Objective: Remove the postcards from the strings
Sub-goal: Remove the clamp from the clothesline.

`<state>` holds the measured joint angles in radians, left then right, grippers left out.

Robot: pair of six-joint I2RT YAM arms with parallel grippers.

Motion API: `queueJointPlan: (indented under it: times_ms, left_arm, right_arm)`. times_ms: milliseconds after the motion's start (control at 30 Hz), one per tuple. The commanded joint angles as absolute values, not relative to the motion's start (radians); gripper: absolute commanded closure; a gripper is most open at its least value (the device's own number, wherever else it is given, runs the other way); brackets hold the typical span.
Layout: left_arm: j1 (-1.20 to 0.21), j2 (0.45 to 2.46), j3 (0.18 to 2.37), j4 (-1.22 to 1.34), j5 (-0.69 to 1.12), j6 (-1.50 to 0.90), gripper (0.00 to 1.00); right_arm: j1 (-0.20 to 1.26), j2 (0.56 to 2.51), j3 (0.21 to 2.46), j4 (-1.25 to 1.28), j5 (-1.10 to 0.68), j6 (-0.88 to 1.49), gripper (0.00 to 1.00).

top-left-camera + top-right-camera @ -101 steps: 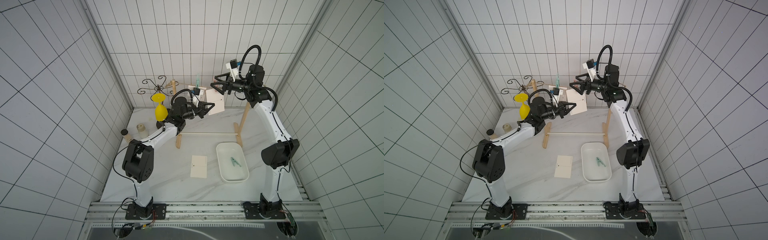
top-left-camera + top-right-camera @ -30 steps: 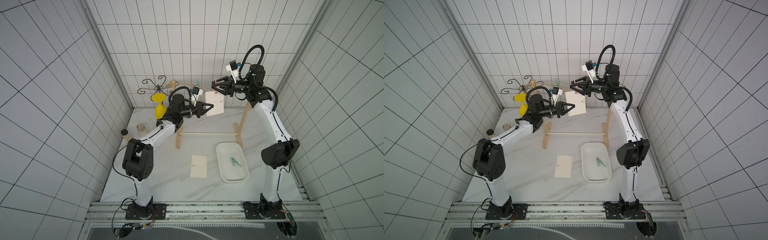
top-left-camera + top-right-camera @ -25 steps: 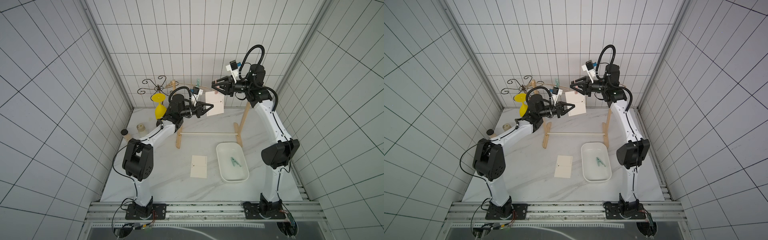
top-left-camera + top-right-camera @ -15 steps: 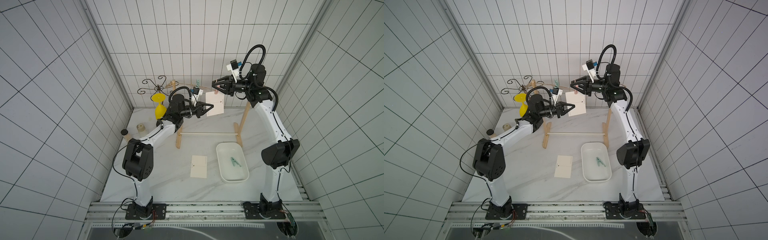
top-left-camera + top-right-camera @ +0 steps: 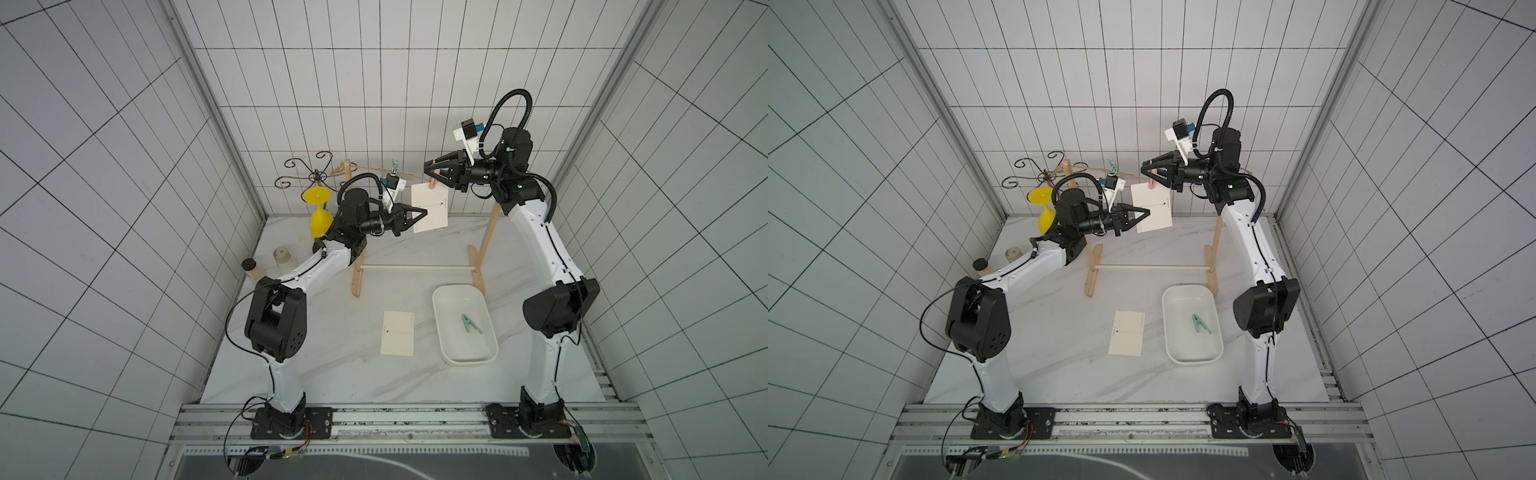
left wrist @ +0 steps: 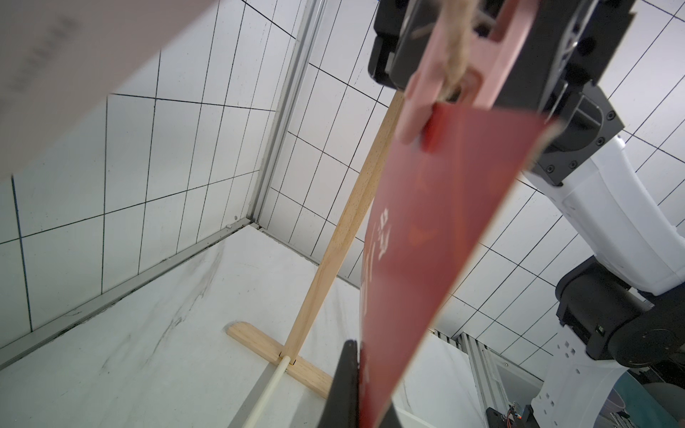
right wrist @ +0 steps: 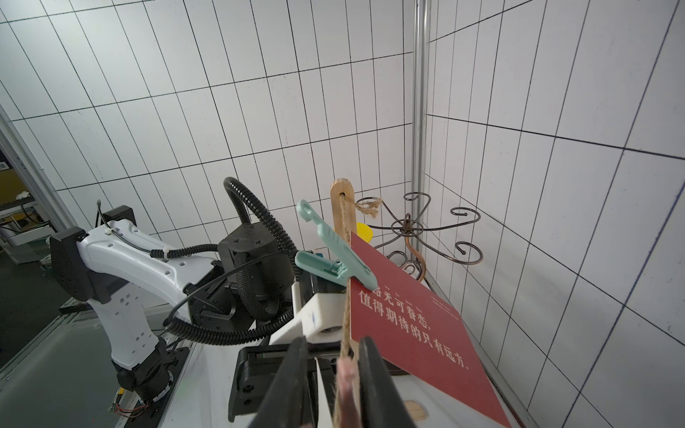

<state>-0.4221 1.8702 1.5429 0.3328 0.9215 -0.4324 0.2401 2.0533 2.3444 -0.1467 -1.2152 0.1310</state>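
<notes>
left gripper (image 5: 420, 214): clamped on lower left edge of hung card (image 5: 432, 203).
right gripper (image 5: 428, 171): fingers either side of pink peg (image 5: 433, 185), close in; can't tell if squeezing.
hung card: pegged to twine (image 7: 346, 315) near mid-span, far side; red face in wrist views.
flat card (image 5: 398, 338): on table (image 5: 332, 365), near side, just left of tray (image 5: 465, 360).
twine peg (image 5: 394, 167): green, left of hung card.
tray peg (image 5: 469, 323): green, lying in tray.
</notes>
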Motion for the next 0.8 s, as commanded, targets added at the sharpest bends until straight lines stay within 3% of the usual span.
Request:
queueJointPlan:
  times_ms: [0, 367, 767]
  left_arm:
    - [-0.414, 1.878, 1.548, 0.352, 0.928, -0.449, 1.0]
    - [-0.416, 1.861, 1.528, 0.362, 0.927, -0.459, 1.0]
    - [-0.423, 1.818, 1.479, 0.365, 0.908, -0.459, 1.0]
  right_arm:
    - [0.234, 2.063, 2.381, -0.114, -1.204, 0.133, 1.0]
    - [0.245, 1.979, 2.26, 0.036, -1.011, 0.136, 1.0]
    - [0.255, 1.892, 2.154, 0.297, -0.942, 0.235, 1.0]
